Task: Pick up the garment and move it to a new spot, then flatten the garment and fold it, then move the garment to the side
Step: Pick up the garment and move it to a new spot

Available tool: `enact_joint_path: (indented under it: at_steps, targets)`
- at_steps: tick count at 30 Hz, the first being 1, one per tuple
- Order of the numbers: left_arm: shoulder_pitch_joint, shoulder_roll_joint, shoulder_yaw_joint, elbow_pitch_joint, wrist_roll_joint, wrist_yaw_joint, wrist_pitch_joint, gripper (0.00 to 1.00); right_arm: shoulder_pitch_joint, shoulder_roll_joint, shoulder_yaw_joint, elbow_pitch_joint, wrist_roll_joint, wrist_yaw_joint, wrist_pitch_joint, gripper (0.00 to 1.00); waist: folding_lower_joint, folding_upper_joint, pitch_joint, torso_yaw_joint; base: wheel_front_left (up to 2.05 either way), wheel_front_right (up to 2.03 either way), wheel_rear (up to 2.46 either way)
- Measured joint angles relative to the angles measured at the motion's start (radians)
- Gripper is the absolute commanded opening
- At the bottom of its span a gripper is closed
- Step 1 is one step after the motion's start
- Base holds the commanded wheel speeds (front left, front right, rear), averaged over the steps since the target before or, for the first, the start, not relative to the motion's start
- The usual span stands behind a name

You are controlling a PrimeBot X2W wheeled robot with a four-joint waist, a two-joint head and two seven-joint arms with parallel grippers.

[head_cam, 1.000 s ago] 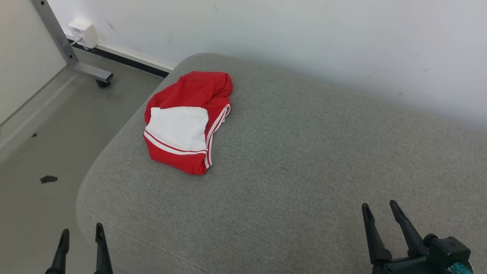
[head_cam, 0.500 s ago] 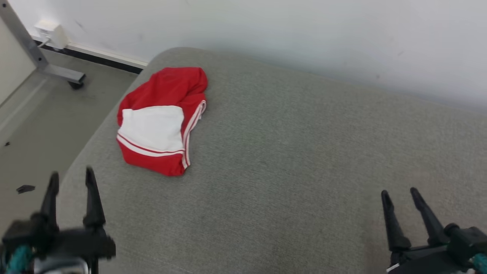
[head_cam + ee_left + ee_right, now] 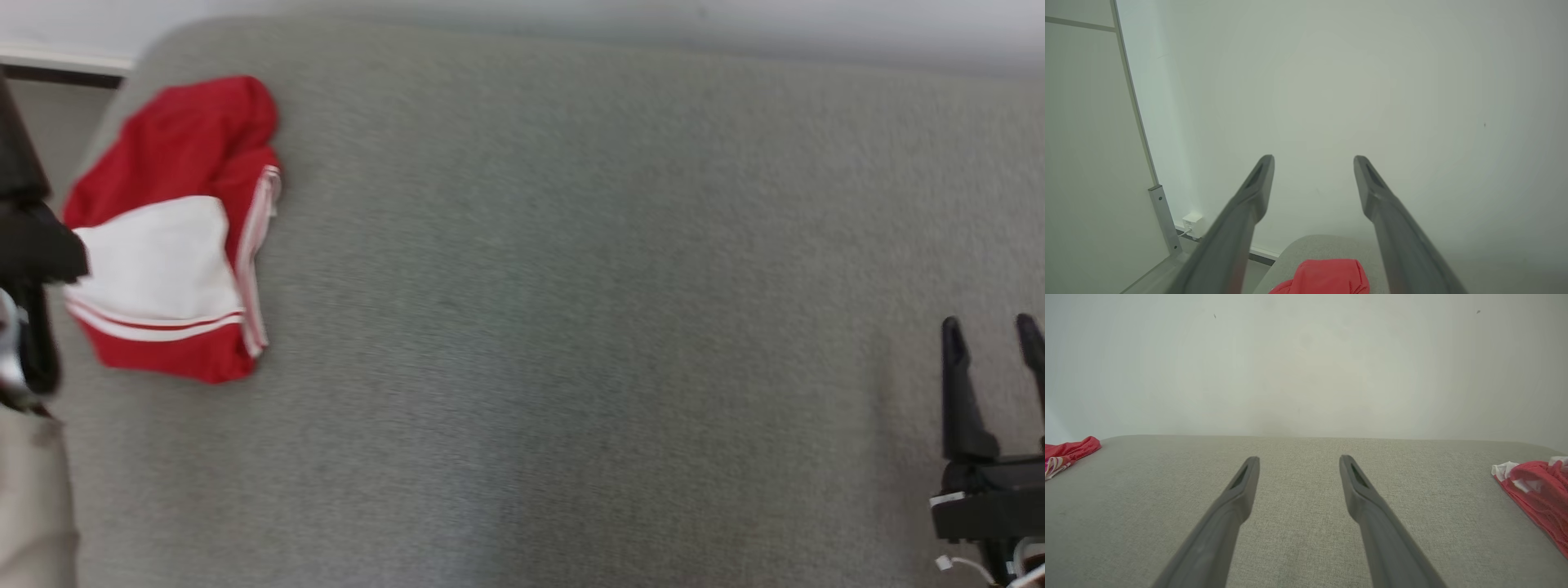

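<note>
Here, at the far left, my left fingers (image 3: 1251, 200) stand wide apart and empty. They are raised above the cushion and aimed at the pale wall (image 3: 1433, 90). In the left wrist view the garment sits low between them. The garment (image 3: 171, 237) is a red jersey with a white panel and white stripe trim. It lies bunched near the far left corner of the grey cushion (image 3: 531, 286), close to its left edge.

The middle of the cushion is bare. Near the head view's right edge, my right fingers (image 3: 959, 392) are also wide and empty, well apart from the garment.

Further right, the right wrist view shows another red cloth (image 3: 1535, 490) with white trim, at the cushion's right edge.

What could go wrong, as I judge it:
- Closing my left fingers from this height would catch nothing.
- Coming in from the side could nudge the bunched garment over the near left edge.
- Pinching only the top layer could let the rest slide out, if the fabric is slippery.
- The head view is blurred, which could throw off my aim.
- The second red cloth could be mistaken for the garment.
</note>
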Motion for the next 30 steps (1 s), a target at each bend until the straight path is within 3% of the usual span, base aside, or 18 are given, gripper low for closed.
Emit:
enact_joint_path:
  at_steps: [8,16,26,29,30]
  targets:
    - [-0.156,0.106,0.023,0.187,-0.008,-0.001,0.079,1.0,-0.008,0.005,-0.049,-0.035,0.007,0.0,-0.021,1.0,0.0001,0.0001,0.125,-0.119,0.0,0.0,0.0]
    - [-0.194,0.156,0.03,0.412,-0.032,-0.001,0.203,1.0,-0.02,0.013,-0.053,-0.032,0.006,0.0,-0.03,1.0,0.0,0.0001,0.213,-0.216,0.0,0.0,0.0]
    - [-0.194,0.187,0.037,0.593,-0.07,-0.015,0.384,1.0,-0.039,0.012,-0.035,-0.018,0.004,0.0,-0.031,1.0,-0.0002,0.0001,0.236,-0.261,0.0,0.0,0.0]
    - [-0.192,0.193,0.034,0.614,-0.072,-0.016,0.387,1.0,-0.039,0.01,-0.03,-0.017,0.004,0.0,-0.031,1.0,-0.0004,-0.0001,0.234,-0.268,0.0,0.0,0.0]
    - [-0.192,0.193,0.032,0.619,-0.072,-0.016,0.38,0.65,-0.039,0.01,-0.029,-0.016,0.004,0.0,-0.031,1.0,-0.0003,-0.0001,0.232,-0.27,0.0,0.0,0.0]
